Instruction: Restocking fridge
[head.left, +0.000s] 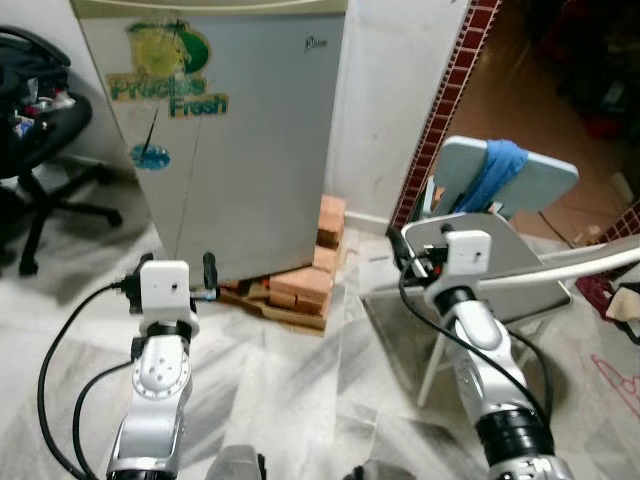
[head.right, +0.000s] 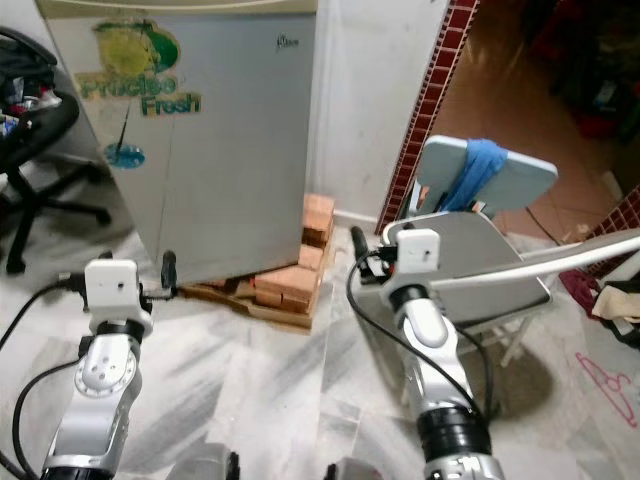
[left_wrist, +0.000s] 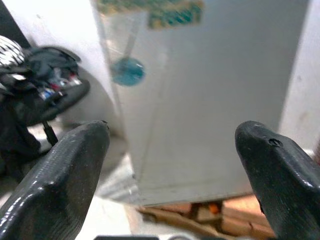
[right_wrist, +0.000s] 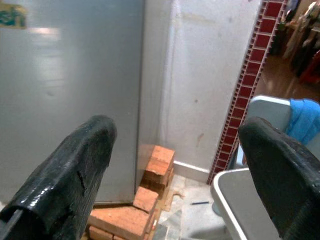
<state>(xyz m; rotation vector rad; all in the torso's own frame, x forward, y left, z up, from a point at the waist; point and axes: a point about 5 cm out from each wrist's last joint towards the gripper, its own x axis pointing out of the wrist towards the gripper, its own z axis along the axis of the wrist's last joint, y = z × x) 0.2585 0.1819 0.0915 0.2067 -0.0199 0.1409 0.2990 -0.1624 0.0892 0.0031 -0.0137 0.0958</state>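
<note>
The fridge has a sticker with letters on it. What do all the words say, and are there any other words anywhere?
"Precise Fresh": green letters on the sticker on the grey fridge door, beside a lemon-like picture.
A small dark script logo near the fridge's top corner: too small to read.
A blue round sticker lower on the door: no letters can be made out.
The grey chair, blue cloth and bricks show no words.
</note>
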